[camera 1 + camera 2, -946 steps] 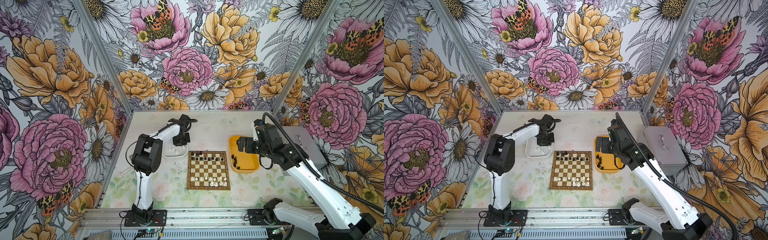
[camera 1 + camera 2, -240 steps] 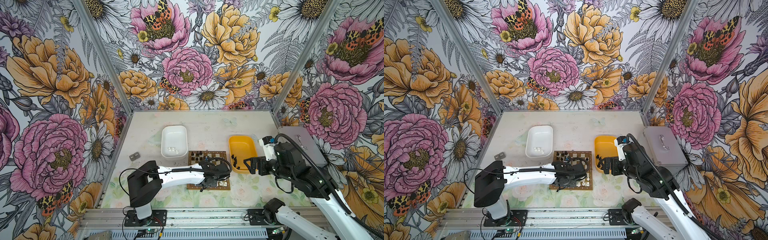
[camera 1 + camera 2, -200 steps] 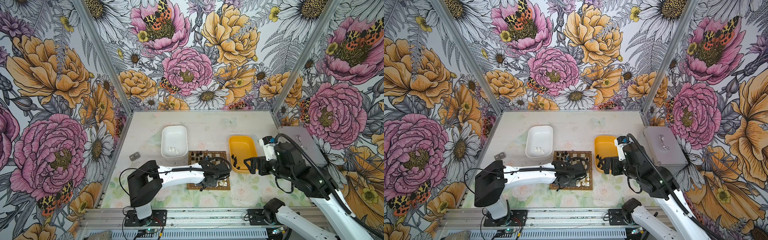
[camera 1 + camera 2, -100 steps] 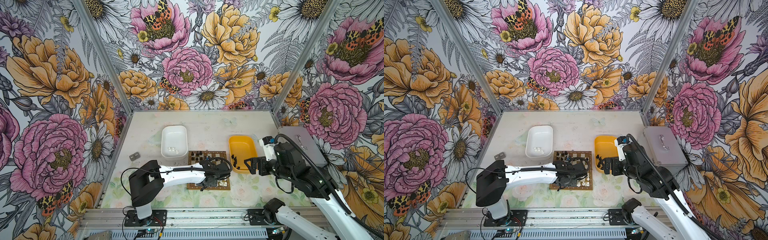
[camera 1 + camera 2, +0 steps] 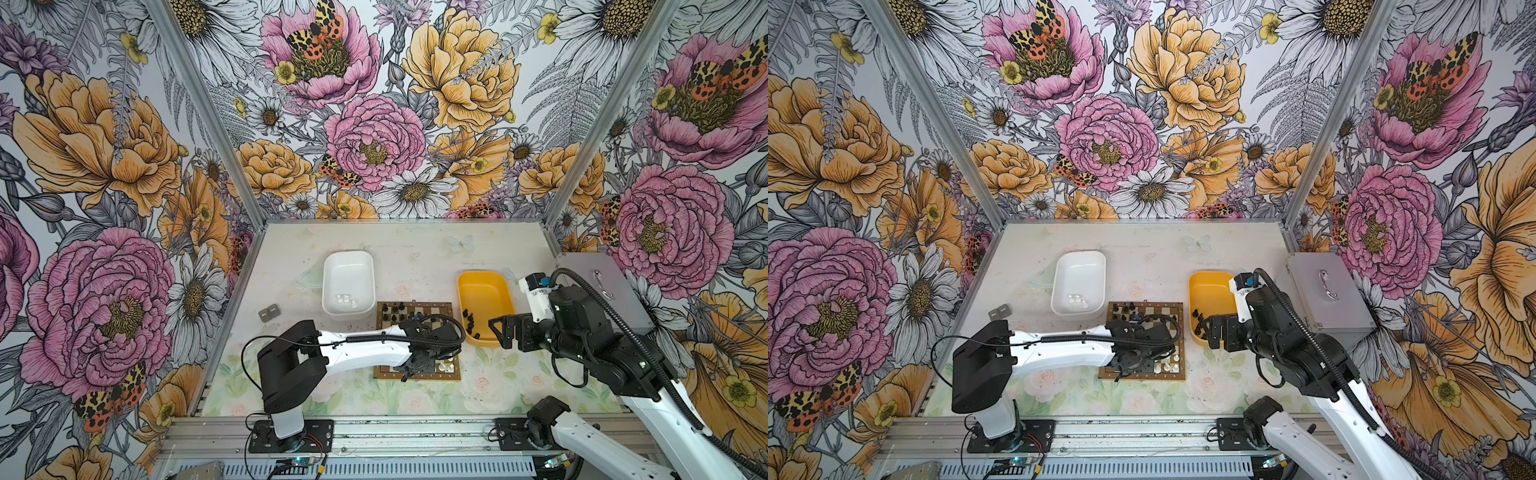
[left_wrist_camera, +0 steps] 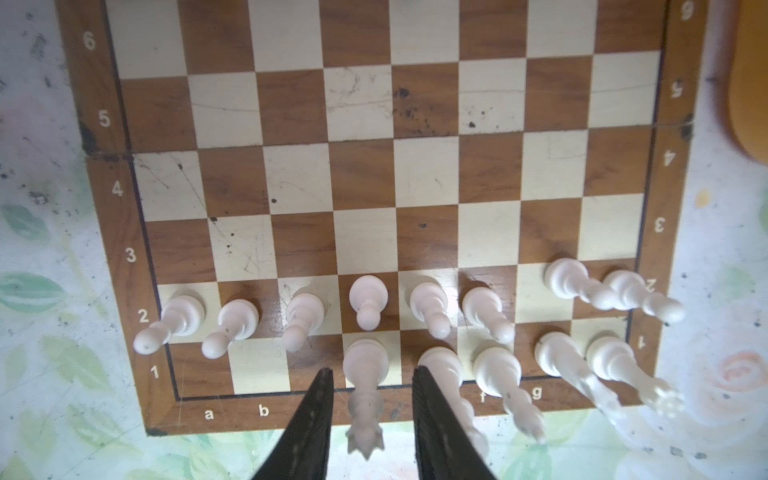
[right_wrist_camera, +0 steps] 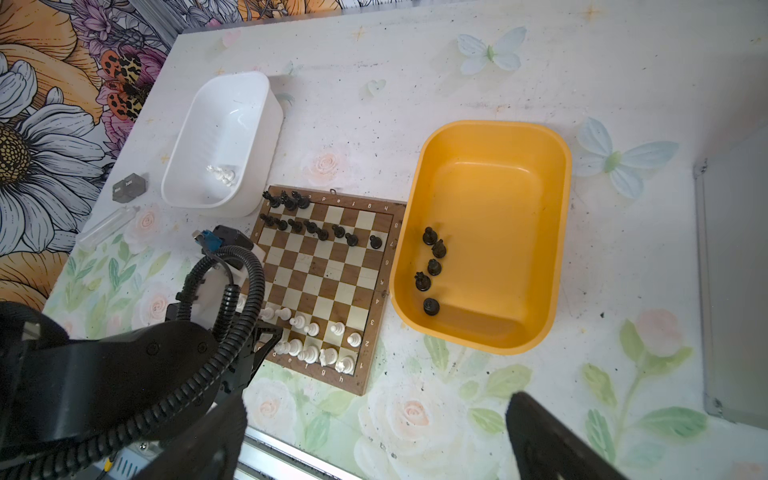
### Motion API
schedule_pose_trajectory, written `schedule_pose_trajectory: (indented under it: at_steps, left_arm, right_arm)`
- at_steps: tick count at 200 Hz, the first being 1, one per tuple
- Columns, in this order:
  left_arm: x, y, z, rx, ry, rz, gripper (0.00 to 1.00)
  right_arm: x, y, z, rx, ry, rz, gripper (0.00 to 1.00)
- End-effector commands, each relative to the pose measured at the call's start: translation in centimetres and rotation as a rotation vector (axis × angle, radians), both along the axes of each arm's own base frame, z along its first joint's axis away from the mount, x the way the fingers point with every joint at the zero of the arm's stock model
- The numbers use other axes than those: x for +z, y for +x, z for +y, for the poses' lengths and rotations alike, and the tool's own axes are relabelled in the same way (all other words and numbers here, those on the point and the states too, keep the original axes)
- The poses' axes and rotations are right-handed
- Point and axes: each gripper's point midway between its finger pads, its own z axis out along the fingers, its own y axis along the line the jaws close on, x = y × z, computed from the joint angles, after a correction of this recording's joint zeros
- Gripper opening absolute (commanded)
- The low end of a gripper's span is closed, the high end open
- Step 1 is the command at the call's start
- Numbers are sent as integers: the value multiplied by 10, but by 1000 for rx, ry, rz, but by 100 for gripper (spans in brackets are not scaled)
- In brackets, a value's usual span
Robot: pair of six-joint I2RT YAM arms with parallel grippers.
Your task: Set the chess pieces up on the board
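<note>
left gripper [image 6: 372, 372]: low over the near edge of the board [image 6: 93, 79]. Fingers [image 6: 320, 399] are parted a little, one on each side of the white queen [image 6: 365, 399], with a thin gap on both sides. I read it as gripping nothing.
white queen: upright on d1, in the back row along the board's near edge, centred between the fingers.
key relation: the queen's long axis is vertical and its crown points up toward the wrist. I judge the clean exit is straight up along that axis, since sideways drift could tip it.
tight side: the tall white piece [image 6: 444, 365] on e1 is just beside one finger and partly hidden by it. The c1 side is bare.
bare squares: a1, b1 and c1 at the board's near left corner.
next supply: the white tray [image 5: 349, 252] sits off the board's far left corner, with a few white pieces [image 5: 347, 298] at its near end. The left arm is nearer.
right gripper [image 5: 500, 332]: spread wide and empty, hovering off the board's right edge beside the near end of the yellow tray [image 7: 494, 124].
black pieces [image 7: 434, 266]: five loose in the yellow tray, along the wall facing the board. The right arm is nearer.
board: mid-desk [image 7: 457, 62], between the two trays.
</note>
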Motion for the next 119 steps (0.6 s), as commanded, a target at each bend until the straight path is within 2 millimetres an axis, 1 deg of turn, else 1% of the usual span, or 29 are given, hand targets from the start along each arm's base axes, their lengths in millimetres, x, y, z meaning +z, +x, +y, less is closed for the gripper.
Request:
schedule_pose_trajectory:
  at_steps: [1,47,69,80,95,119]
  left_arm:
    - [19,5,-1,14,-52,-26,36]
    - [30,6,11,28,-38,-51,36]
    - [43,10,18,40,-45,-74,35]
    - [52,14,22,47,-47,-90,35]
    - [66,25,32,72,-54,-111,35]
    - [86,46,56,137,-65,-137,35]
  right_arm:
    - [-1,-1,-2,-5,-9,-4,100]
    - [1,2,-2,-8,-14,-8,100]
    - [2,4,-1,-12,-17,-10,100]
    - [3,7,1,-9,-12,-14,100]
    - [6,11,5,-3,-3,-17,100]
    - [14,24,21,25,38,-16,100]
